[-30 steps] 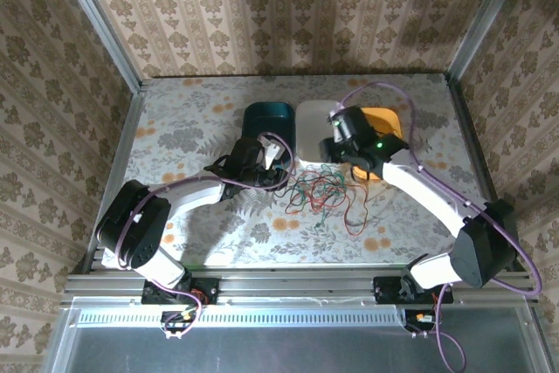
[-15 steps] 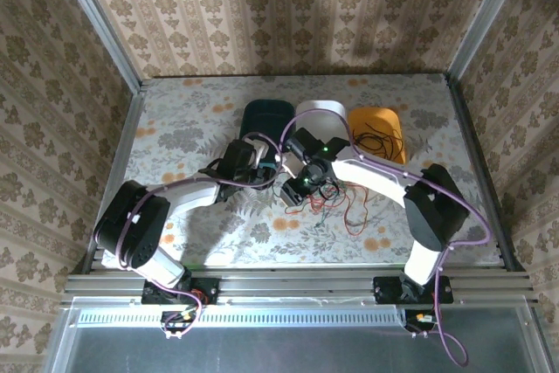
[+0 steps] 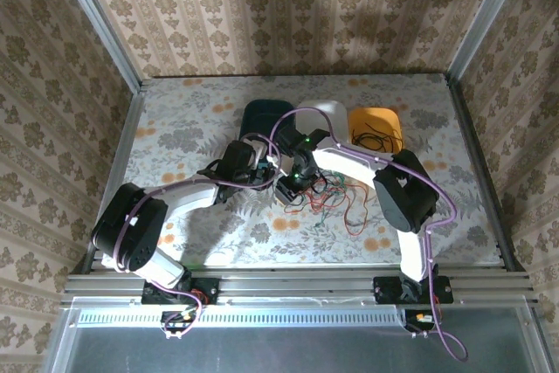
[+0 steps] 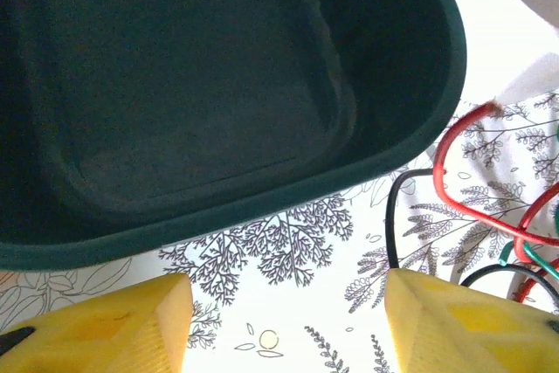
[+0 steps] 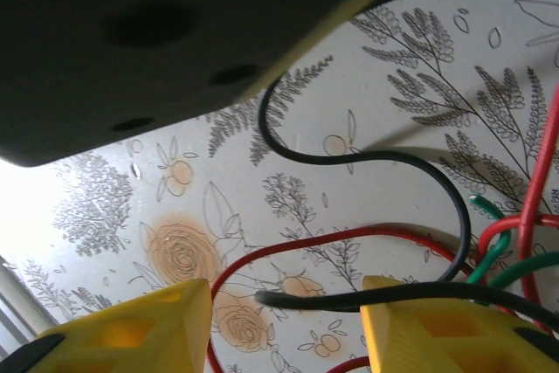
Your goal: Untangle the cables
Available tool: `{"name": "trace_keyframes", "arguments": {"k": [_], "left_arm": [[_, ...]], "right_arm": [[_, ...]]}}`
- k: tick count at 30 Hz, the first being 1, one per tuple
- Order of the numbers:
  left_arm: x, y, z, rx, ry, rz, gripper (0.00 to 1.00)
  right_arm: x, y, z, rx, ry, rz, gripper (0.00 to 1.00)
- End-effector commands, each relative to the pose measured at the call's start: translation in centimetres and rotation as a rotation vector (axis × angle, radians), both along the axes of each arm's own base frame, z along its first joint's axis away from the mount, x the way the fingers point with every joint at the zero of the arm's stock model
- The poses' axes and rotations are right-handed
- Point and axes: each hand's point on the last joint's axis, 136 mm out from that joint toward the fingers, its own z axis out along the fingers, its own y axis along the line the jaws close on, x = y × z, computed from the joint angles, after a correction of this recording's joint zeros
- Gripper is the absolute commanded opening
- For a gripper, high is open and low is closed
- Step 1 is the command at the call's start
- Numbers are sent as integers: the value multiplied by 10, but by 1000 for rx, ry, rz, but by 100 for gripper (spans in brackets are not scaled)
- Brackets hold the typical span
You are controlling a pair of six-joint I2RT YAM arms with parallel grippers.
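At centre: tangled thin red, green, black cables (image 3: 325, 196).
My left gripper (image 4: 284, 290): spread, empty, just near rounded dark-green plastic tray (image 4: 218, 85).
My right gripper (image 5: 284, 294): spread over cables.

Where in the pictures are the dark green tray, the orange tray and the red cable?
dark green tray (image 4: 175, 85), left wrist view, bare floor of the tray.
orange tray (image 3: 377, 118), top external view, bare far part.
red cable (image 5: 349, 231), right wrist view, top of its arc.
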Motion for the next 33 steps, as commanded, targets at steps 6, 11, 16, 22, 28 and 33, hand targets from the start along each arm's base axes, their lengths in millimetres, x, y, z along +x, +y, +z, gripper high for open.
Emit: {"name": "trace_keyframes", "arguments": {"k": [6,11,16,22,28,33], "left_arm": [[0,-1,18,-35,-42,-13,61],[0,-2,20,-39,-46,-16,61],[0,-2,22,-40,-52,-16,61],[-2,-3,22,-44,-54,-24,61],[-4,-6,23,-51,-56,-38,62],[-10,-21,31,-89,-65,-120,63]], "right_arm": [[11,-3,-19,-48,-18,-8,49],[11,2,-26,-39,-9,5,49],[10,8,-35,-45,0,24,44],[7,13,-31,-1,-2,35,18],[10,14,-25,17,-29,33,3],[20,12,53,159,-157,-14,0]]}}
